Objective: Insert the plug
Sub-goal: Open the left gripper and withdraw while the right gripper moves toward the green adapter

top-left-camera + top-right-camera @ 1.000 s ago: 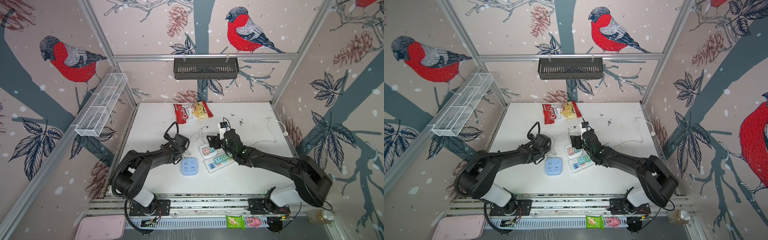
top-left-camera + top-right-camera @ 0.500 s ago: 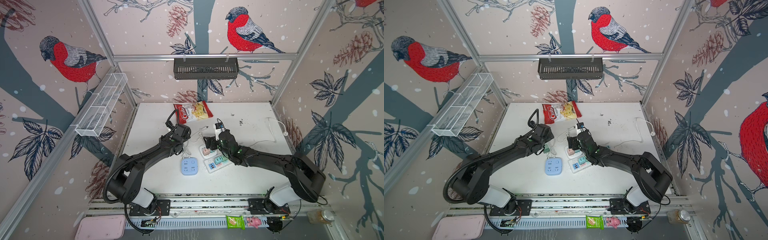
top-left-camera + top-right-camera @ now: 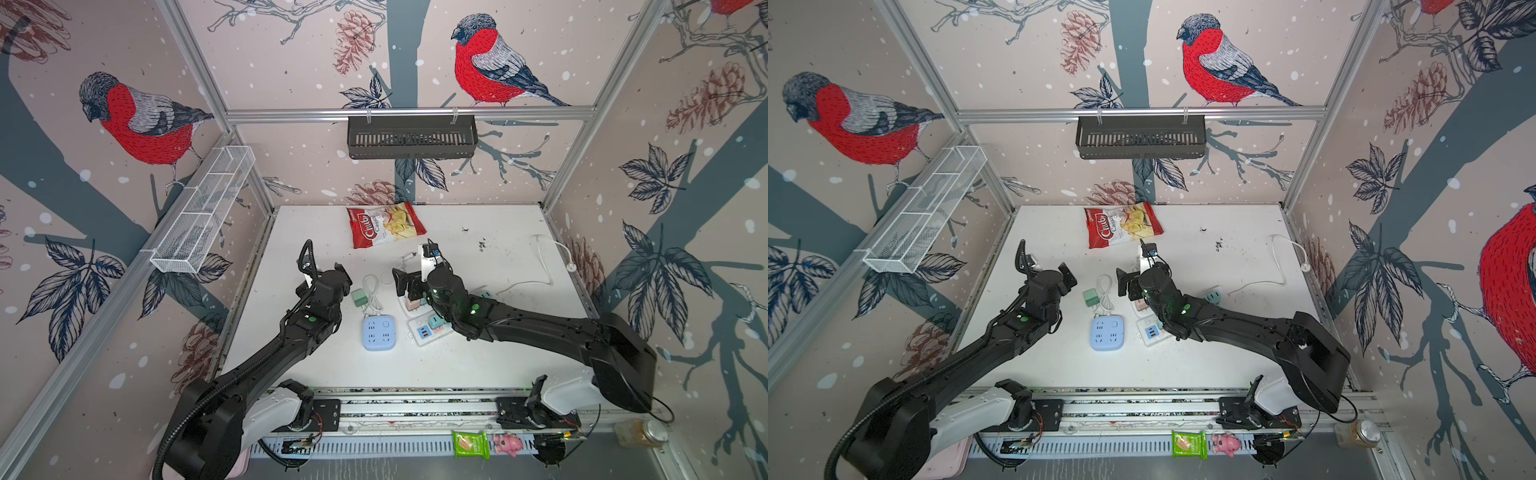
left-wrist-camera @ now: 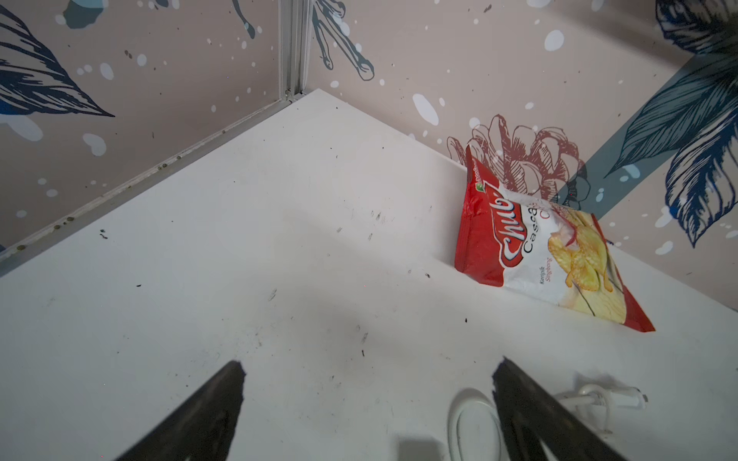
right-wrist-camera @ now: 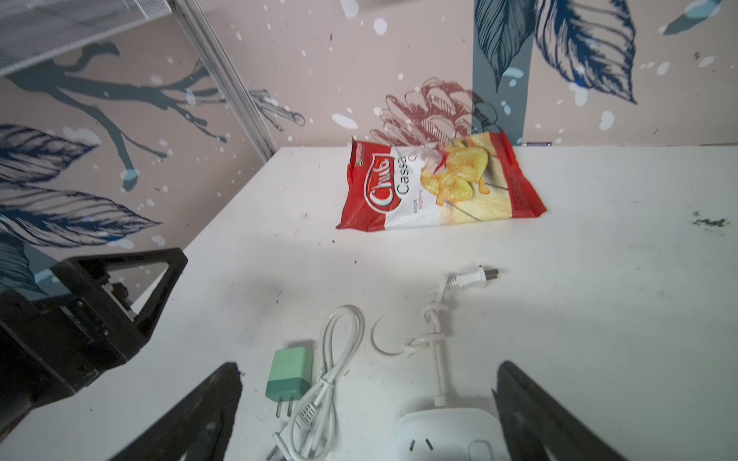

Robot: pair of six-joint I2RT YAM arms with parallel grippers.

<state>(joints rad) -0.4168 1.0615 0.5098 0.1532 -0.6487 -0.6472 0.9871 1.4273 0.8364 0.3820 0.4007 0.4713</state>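
plug (image 5: 289,375), the green one, lies loose on its side on the bench (image 3: 478,365), prongs bare, touching a white cable (image 5: 319,395) and near the blue socket cube (image 3: 378,332). pink plug (image 3: 412,303) stands in the white strip (image 5: 443,427) by the right jaws. left jaws and right jaws are apart, empty. if green is meant, pickup and insertion remain.
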